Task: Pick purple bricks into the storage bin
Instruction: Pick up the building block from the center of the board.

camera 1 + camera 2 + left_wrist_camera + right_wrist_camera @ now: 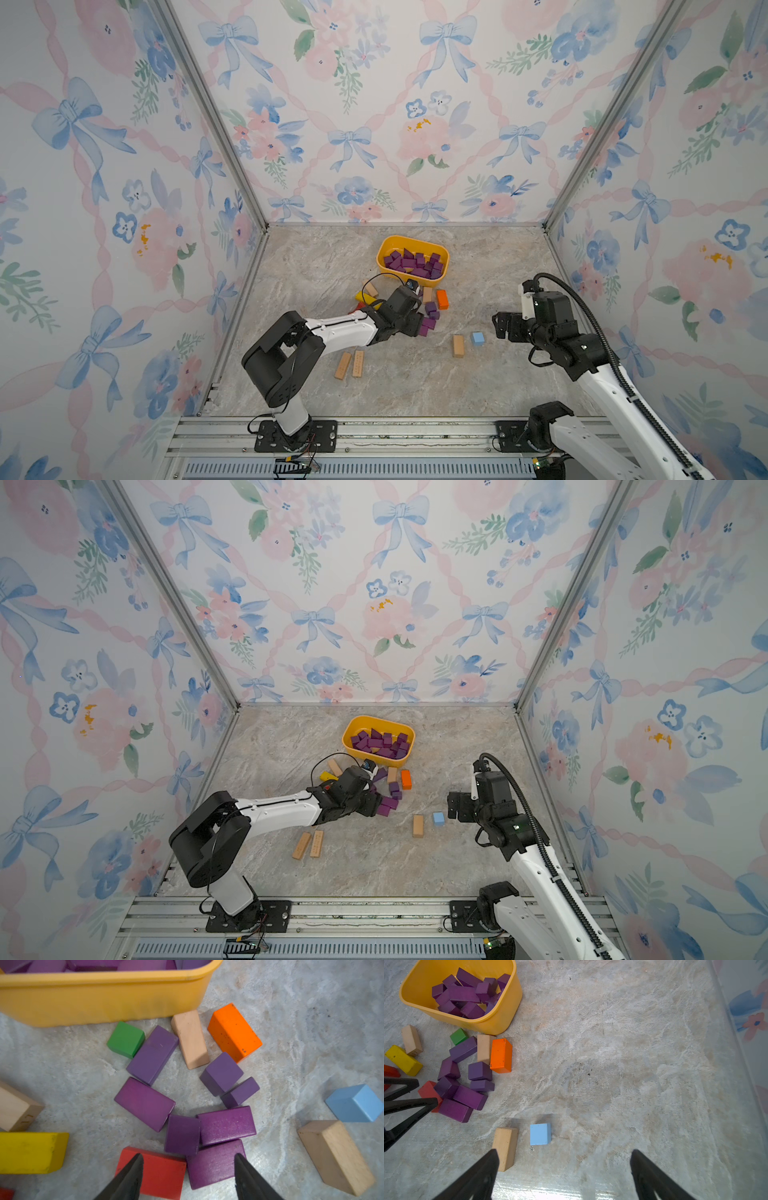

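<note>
Hovering above loose purple bricks (214, 1164), left end effector (188, 1155) parted; right end effector (564, 1151) likewise parted.

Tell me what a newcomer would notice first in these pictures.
A yellow bin heaped with purple bricks stands toward the back of the table, near its middle. In front of it more purple bricks lie among coloured blocks, and the left gripper hangs over them, jaws apart.

The shallow yellow storage bin (508, 1001) is sitting upright, holding a jumbled heap of dark purple bricks (467, 995). Seven loose bricks (226, 1125), cubes and bars, are lying clustered just beside it, several touching.
</note>
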